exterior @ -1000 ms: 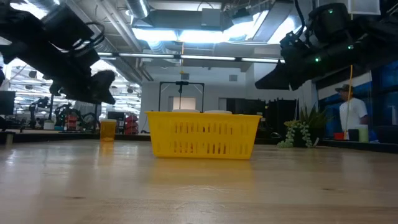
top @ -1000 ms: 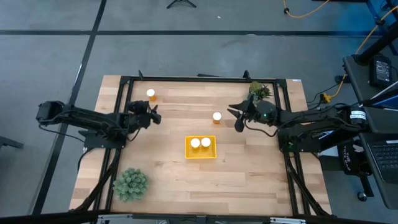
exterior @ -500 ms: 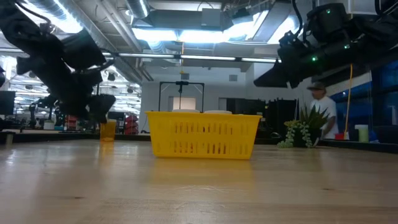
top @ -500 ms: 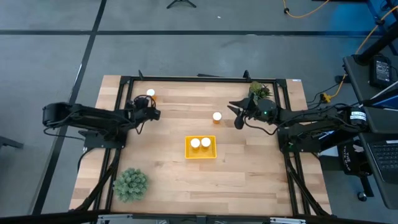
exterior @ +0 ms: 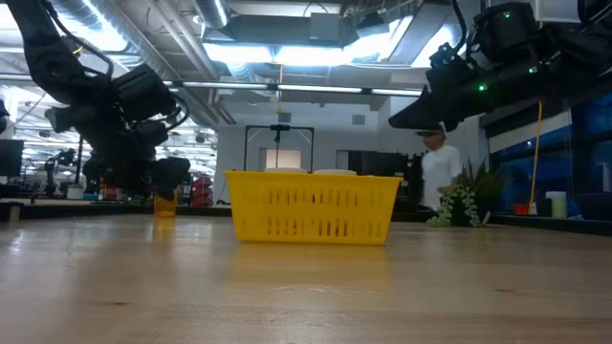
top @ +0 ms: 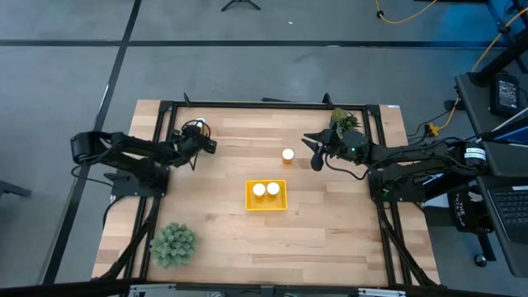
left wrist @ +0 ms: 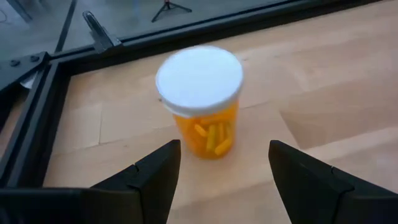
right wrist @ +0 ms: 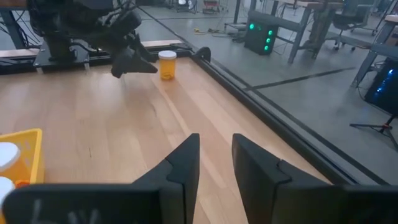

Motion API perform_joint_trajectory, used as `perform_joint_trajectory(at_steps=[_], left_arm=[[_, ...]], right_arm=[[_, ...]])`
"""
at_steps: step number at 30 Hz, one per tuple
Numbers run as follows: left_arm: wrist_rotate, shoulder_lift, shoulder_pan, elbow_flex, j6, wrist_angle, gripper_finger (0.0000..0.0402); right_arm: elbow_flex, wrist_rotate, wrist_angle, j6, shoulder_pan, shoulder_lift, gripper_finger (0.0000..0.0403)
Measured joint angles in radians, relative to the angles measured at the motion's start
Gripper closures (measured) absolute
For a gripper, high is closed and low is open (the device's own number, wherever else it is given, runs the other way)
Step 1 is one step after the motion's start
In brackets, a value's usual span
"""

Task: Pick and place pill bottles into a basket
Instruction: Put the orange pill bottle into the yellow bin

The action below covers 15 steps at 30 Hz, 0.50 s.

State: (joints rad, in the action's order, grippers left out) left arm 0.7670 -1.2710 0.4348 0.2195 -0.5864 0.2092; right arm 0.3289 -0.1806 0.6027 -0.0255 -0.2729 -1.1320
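Observation:
One orange pill bottle with a white cap [left wrist: 200, 102] stands upright on the table near the far left corner [top: 199, 126]. My left gripper [left wrist: 224, 147] is open, low over the table; the bottle stands just ahead of its fingertips, apart from them. A second bottle [top: 287, 154] stands upright in the middle far part, just left of my right gripper [top: 313, 153], which is open, empty and held above the table. The yellow basket [top: 266, 204] sits at the table's middle with two bottles [top: 266, 190] upright in it.
A green spiky plant [top: 173, 243] stands near the front left. Another plant [top: 344, 121] stands at the far right, behind my right arm. A black frame [top: 264, 106] runs around the table. A person [exterior: 438, 177] stands in the room behind.
My left gripper has come down and gone toward the table's far edge, up to the far-left bottle. The bottles and the basket have stayed in place. My right gripper has kept nearly still.

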Motion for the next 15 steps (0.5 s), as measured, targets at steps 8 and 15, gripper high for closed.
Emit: perform_joint_trajectory(at_steps=[8, 15], left_arm=[[-0.031, -0.071, 0.067, 0.0, 0.035, 0.117, 0.0162], [-0.031, -0.159, 0.094, 0.0, 0.062, 0.242, 0.0162]], right_arm=[[0.0, 0.0, 0.0, -0.006, 0.0, 0.0, 0.0304], [0.0, 0.0, -0.001, -0.009, 0.0, 0.0, 0.0304]])
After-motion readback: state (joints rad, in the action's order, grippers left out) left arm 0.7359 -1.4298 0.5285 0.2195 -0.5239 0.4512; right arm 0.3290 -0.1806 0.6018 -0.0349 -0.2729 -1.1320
